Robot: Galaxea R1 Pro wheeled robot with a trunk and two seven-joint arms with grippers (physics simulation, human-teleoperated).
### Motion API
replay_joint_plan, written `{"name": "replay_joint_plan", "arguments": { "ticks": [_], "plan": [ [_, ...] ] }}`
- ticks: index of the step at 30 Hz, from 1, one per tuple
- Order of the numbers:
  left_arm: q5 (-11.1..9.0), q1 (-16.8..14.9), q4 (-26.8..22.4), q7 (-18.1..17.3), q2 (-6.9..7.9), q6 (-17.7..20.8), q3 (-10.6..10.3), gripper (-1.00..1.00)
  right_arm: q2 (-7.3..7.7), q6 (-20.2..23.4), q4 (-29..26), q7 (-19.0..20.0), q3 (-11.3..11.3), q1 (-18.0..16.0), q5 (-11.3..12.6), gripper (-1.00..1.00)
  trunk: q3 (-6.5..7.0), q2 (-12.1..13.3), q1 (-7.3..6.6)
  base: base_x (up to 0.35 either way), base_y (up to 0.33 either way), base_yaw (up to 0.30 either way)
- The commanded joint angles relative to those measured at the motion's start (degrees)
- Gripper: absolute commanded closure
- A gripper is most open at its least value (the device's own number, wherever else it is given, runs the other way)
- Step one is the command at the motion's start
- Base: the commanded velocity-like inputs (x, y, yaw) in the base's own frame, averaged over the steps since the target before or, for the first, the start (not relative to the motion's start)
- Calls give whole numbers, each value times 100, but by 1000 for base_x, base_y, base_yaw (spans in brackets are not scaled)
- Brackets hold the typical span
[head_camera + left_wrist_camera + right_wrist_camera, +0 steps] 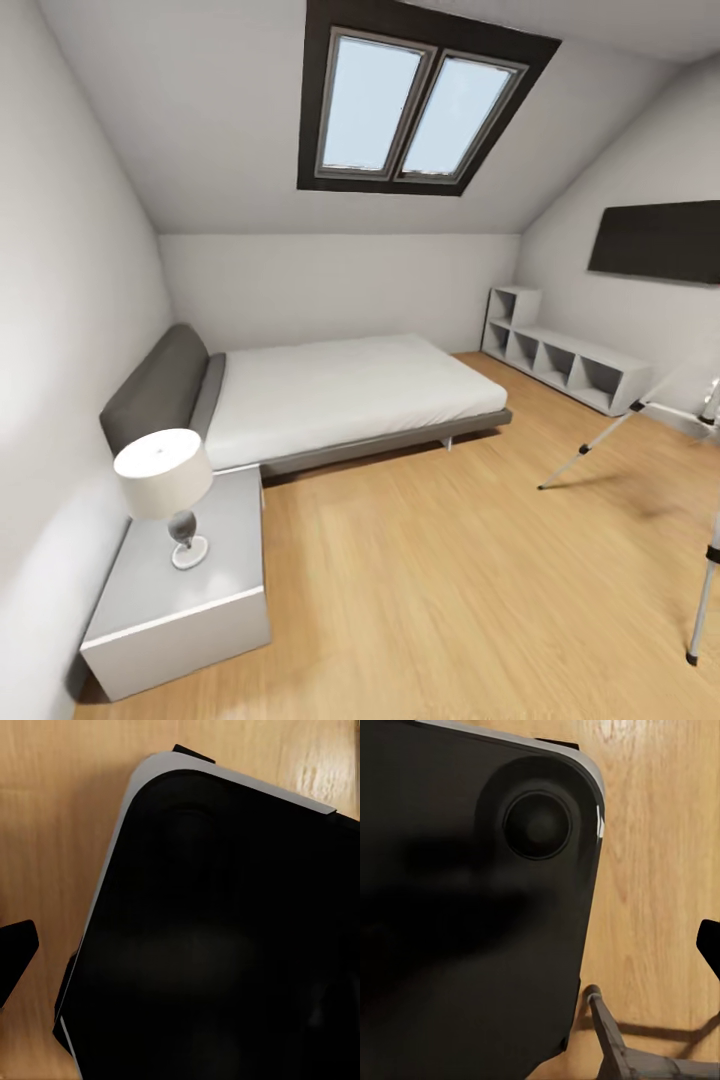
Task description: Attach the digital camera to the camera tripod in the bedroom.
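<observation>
Two silver legs of the camera tripod (600,445) stand at the right edge of the bedroom floor (450,580), well apart from the bed (350,395); I see no digital camera. I judge this the search-and-approach step; I cannot tell either gripper's state

Light wood floor (430,580) carrying the grey-framed bed (340,400), a white nightstand (185,600), a low cubby shelf (570,362), and the camera tripod (640,430) legs at right.
</observation>
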State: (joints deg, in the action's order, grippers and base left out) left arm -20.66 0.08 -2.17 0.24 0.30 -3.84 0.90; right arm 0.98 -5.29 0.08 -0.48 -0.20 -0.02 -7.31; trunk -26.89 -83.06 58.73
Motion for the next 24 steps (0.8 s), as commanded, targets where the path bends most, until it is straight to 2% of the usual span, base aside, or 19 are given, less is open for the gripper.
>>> {"name": "replay_joint_plan", "arguments": {
  "ticks": [1, 24],
  "plan": [
    [-17, 1, -3, 2, -1, -13, 6, -100, 0, -16, 1, -5, -6, 0, -51, -100, -4, -2, 0, 0, 0, -288],
    [-23, 1, -1, 2, -3, -11, 6, -100, 2, -16, 1, -5, -6, 1, -51, -100, -4, -2, 0, 0, 0, -288]
  ]
}}
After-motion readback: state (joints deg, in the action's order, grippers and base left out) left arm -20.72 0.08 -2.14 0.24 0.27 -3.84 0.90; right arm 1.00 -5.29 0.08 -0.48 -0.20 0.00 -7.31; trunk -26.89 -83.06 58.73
